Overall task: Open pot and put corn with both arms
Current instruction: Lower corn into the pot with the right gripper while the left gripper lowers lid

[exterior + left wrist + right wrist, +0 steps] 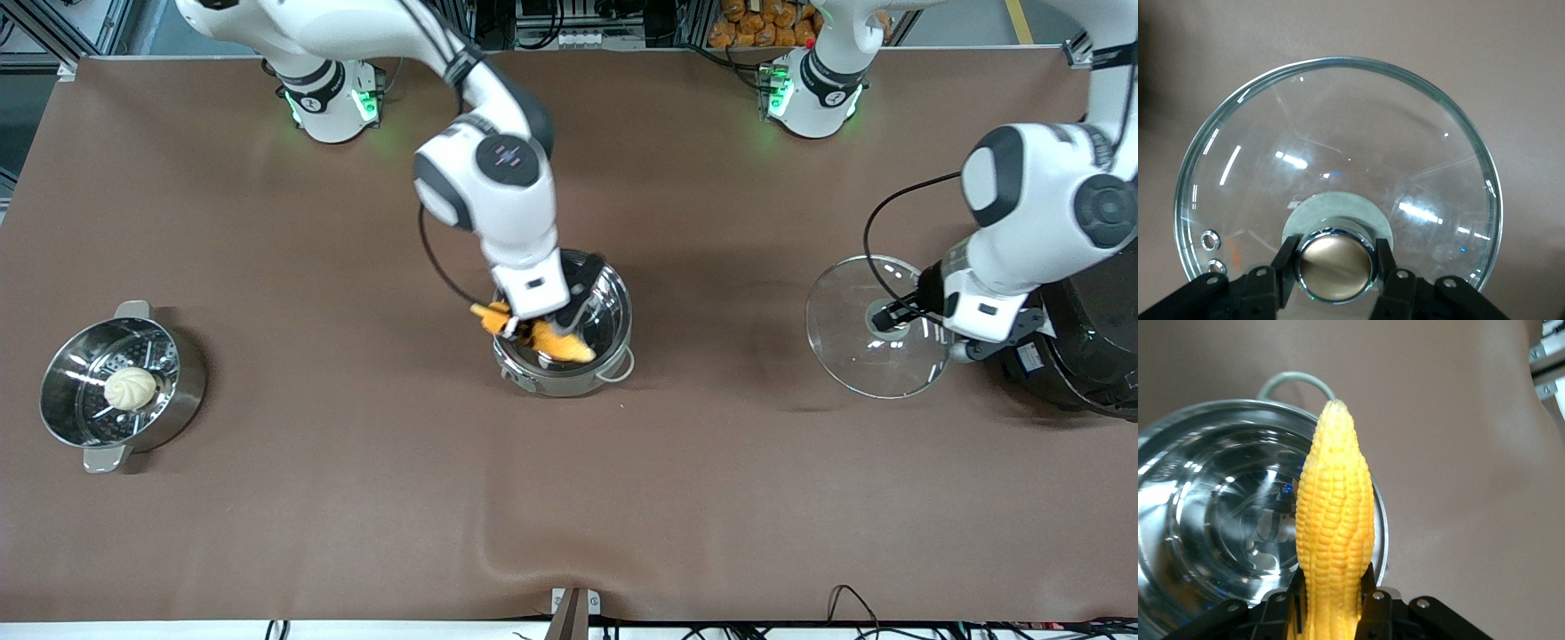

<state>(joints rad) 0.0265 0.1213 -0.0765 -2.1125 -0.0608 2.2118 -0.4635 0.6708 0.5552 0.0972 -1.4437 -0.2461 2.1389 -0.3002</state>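
holding the corn (1335,520) clamped over the open pot (563,324), right gripper (540,327) is placed to drop it in, while left gripper (1336,263) pinches the lid (1338,167) knob, keeping it aside above the table (356,489).

1. The front view is looking down from high across the table (569,498), facing both arm bases along its top edge and taking in the whole brown surface from well back.
2. The left wrist view is looking down past the left gripper (1335,267) from close above the glass lid (1338,153), which is filling most of its picture; the front view is sharing this lid (867,333), near the left arm's end.
3. The right wrist view is looking along the right gripper (1331,603) from close above the corn (1335,533) and the pot (1211,540); the front view is sharing both at mid-table, corn (556,342) over pot (613,307).
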